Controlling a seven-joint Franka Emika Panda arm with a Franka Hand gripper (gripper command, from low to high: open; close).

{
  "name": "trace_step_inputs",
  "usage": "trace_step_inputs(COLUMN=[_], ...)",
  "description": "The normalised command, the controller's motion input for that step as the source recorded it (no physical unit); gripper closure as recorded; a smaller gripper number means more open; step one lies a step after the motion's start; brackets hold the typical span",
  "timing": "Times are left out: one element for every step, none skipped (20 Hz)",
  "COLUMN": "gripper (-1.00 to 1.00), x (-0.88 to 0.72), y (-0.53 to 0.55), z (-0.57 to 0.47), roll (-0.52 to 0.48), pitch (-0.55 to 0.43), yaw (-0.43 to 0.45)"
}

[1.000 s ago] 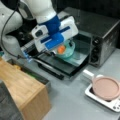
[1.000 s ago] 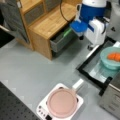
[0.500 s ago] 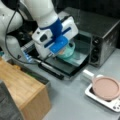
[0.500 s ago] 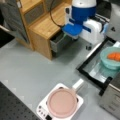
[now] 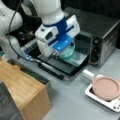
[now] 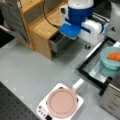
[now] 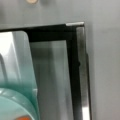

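Front view: your gripper (image 5: pixel 58 52) hangs over open oven door (image 5: pixel 65 65), teal bowl (image 5: pixel 67 52) just behind it; fingers hidden, grip state not readable. Pink pan (image 5: pixel 106 88) on white hotplate (image 5: pixel 100 98), at a front view's bottom right.

Front view: bowl (image 6: pixel 111 58) with orange food (image 6: pixel 115 56) sits on door (image 6: pixel 96 68), clear of gripper (image 6: pixel 87 46). Wooden cabinet (image 6: pixel 42 25) beside.

Wrist view: bowl rim (image 7: pixel 15 106) at lower left, door frame (image 7: pixel 75 75) alongside.

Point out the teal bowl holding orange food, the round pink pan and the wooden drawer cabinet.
Teal bowl (image 6: pixel 112 60): a front view, on its outer wall.
Pink pan (image 6: pixel 62 102): a front view, lid centre.
Wooden cabinet (image 5: pixel 21 86): a front view, top surface.
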Motion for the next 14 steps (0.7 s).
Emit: trace_step_inputs(gripper=[-1.0, -1.0, -1.0, -1.0, -1.0, -1.0, -1.0, -1.0, -1.0, -1.0, -1.0, -1.0, -1.0, -1.0], x=[0.19, 0.19, 0.19, 0.19, 0.19, 0.2, 0.2, 0.2, 0.2, 0.2, 0.21, 0.21, 0.21, 0.22], y=[-0.05, -0.05, -0.05, -0.05, -0.05, -0.05, -0.05, -0.05, -0.04, -0.04, -0.04, -0.03, -0.03, -0.02], z=[0.13, 0.13, 0.13, 0.13, 0.13, 0.13, 0.13, 0.14, 0.15, 0.16, 0.17, 0.17, 0.17, 0.17], roll=[-0.099, -0.099, -0.098, -0.098, -0.098, -0.098, -0.098, -0.162, -0.179, -0.181, -0.174, -0.162, -0.15, -0.139], pitch=[0.216, 0.213, 0.211, 0.21, 0.21, 0.21, 0.21, 0.249, 0.258, 0.26, 0.258, 0.256, 0.252, 0.25], yaw=[0.211, 0.209, 0.209, 0.208, 0.208, 0.208, 0.208, 0.263, 0.277, 0.279, 0.273, 0.263, 0.252, 0.242])
